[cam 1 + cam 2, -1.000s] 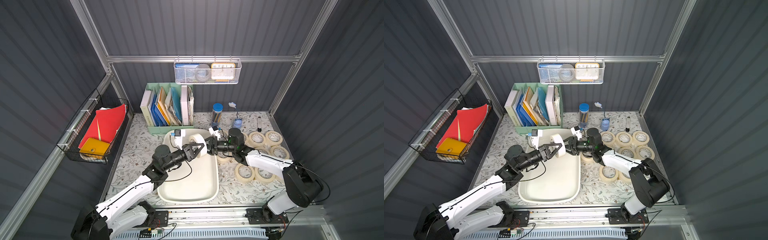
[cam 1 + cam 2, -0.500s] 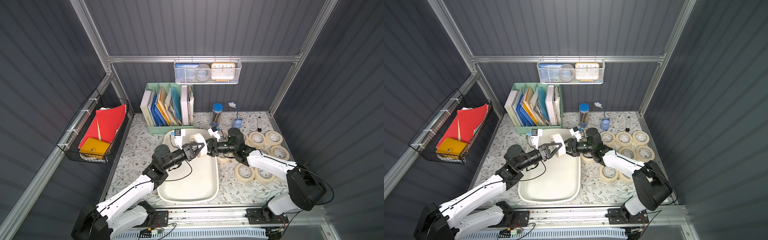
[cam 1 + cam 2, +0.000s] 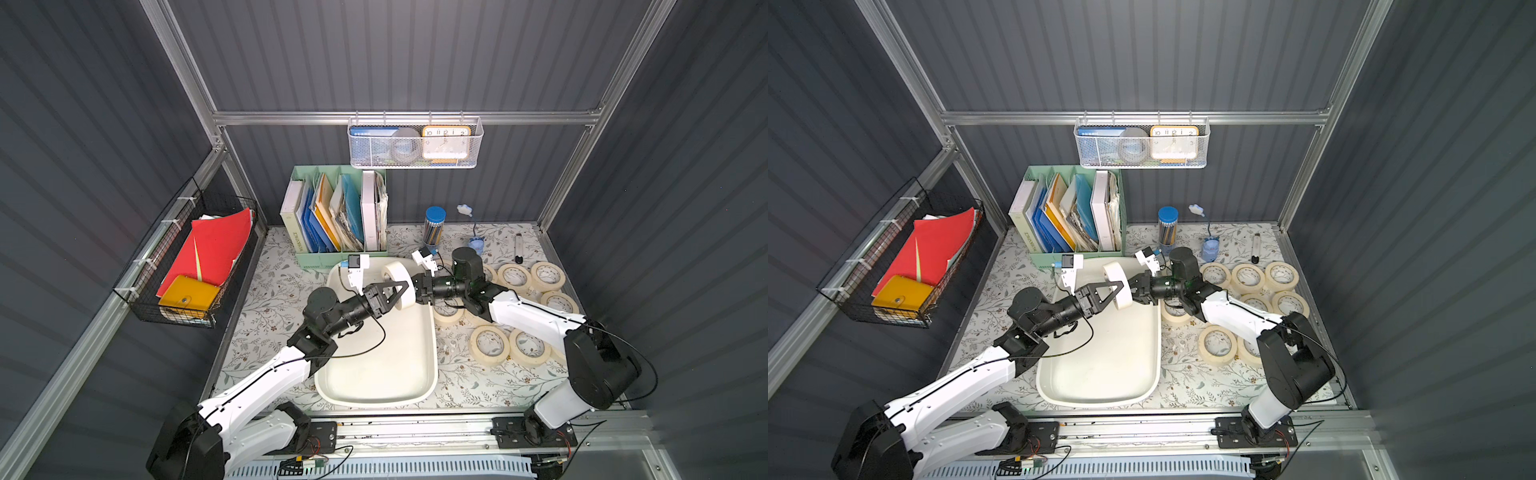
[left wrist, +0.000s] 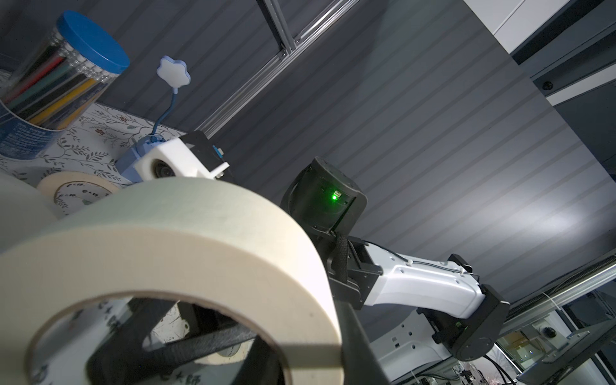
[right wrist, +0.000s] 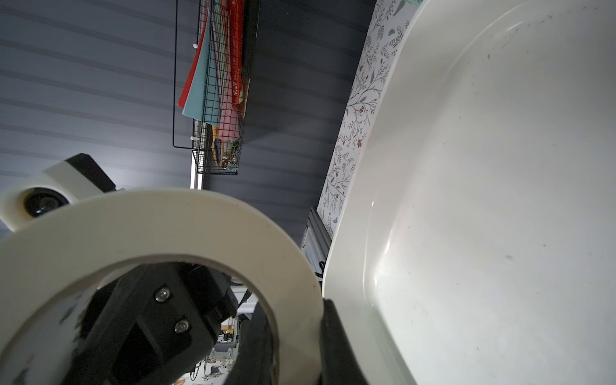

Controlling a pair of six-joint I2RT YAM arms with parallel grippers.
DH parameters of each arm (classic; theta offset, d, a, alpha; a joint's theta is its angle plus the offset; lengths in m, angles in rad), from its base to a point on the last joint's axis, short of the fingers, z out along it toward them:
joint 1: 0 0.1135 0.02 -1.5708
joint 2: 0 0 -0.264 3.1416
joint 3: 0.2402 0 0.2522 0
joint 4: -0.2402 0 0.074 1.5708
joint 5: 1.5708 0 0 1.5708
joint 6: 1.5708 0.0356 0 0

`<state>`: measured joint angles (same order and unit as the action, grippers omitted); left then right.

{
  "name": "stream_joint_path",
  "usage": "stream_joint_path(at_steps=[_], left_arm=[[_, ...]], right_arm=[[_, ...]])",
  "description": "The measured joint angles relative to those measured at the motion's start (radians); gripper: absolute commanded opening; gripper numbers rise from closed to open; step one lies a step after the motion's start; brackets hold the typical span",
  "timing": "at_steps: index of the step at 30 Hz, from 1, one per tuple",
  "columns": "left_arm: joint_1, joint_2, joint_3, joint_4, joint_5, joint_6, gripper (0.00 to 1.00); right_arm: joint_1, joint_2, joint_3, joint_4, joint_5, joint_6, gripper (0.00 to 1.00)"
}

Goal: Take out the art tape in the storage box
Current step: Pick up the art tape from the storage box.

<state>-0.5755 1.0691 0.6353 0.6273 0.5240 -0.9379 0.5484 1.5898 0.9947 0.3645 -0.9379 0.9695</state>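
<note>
Change: right claw, earlier parted, had closed onto the art tape roll.
Left claw: narrow, clamped on the same roll.
Roll: upright above storage box.

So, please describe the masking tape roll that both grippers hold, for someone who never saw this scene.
Find the cream-white storage box in the middle of the floral table. Above its far end, the left gripper and right gripper both clamp one masking tape roll. It alone stands on edge in the air; the other rolls lie flat on the table.
</note>
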Motion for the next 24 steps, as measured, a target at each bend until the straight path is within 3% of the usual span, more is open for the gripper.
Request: stream_joint_path(at_steps=[4, 8, 12, 15, 19, 24], left_arm=[[-0.005, -0.004, 0.046, -0.124, -0.001, 0.08, 0.79], [-0.014, -0.038, 0.092, -0.295, -0.029, 0.173, 0.97], [-0.014, -0.116, 0.129, -0.435, -0.107, 0.242, 1.0], [-0.014, -0.179, 0.162, -0.542, -0.202, 0.28, 1.0], [-0.014, -0.202, 0.221, -0.73, -0.417, 0.295, 0.98], [-0.001, -0.115, 0.245, -0.932, -0.681, 0.286, 0.97]], right_arm=[[-0.008, -0.013, 0.001, -0.09, 0.049, -0.046, 0.0], [-0.021, -0.045, 0.025, -0.27, 0.111, -0.138, 0.0], [-0.068, -0.133, 0.053, -0.497, 0.201, -0.256, 0.0], [-0.105, -0.23, 0.106, -0.746, 0.354, -0.362, 0.0], [-0.11, -0.369, 0.187, -1.081, 0.618, -0.465, 0.0], [-0.071, -0.508, 0.178, -1.406, 0.86, -0.494, 0.0]])
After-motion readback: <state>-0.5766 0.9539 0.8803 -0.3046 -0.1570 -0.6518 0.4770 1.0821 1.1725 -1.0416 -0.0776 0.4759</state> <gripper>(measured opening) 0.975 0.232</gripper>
